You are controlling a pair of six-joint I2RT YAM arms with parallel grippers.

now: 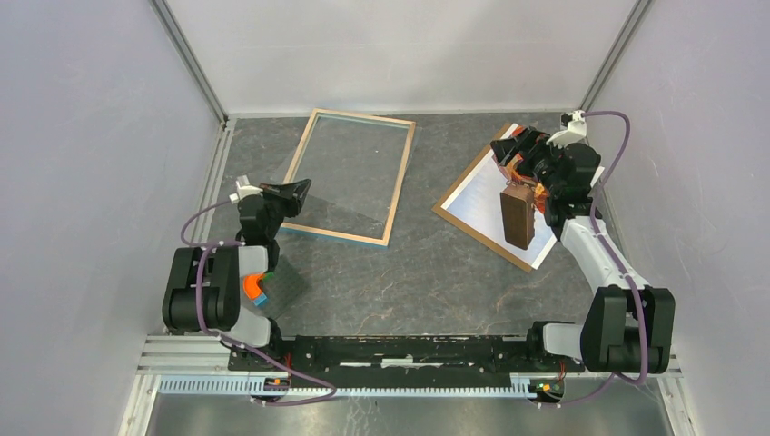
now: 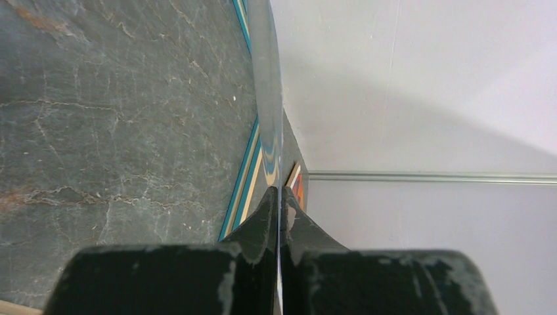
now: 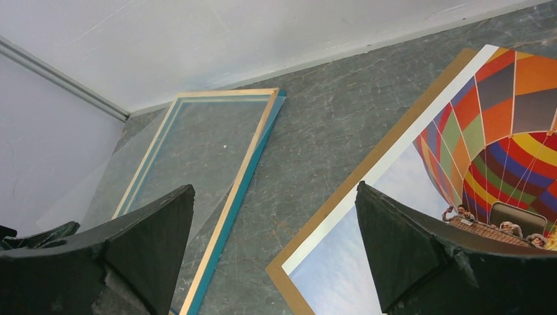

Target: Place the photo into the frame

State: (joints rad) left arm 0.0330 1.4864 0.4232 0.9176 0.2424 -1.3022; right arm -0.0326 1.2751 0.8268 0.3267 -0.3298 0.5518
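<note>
The frame [image 1: 398, 182], light wood with a blue edge, lies flat on the table at the back centre. It also shows in the right wrist view [image 3: 226, 197]. My left gripper [image 1: 295, 193] is shut on the near corner of a thin clear sheet [image 2: 266, 98], which tilts up over the frame's left side [image 2: 244, 177]. The photo [image 1: 486, 195], a balloon print [image 3: 486, 118], lies face up on a brown backing board [image 1: 454, 213] at the right. My right gripper [image 1: 510, 150] hovers open above the photo's far end, nothing between its fingers [image 3: 274, 186].
A dark brown rectangular basket is printed on the photo by the right arm. White walls close in the back and both sides. An orange and blue part [image 1: 256, 286] sits by the left arm's base.
</note>
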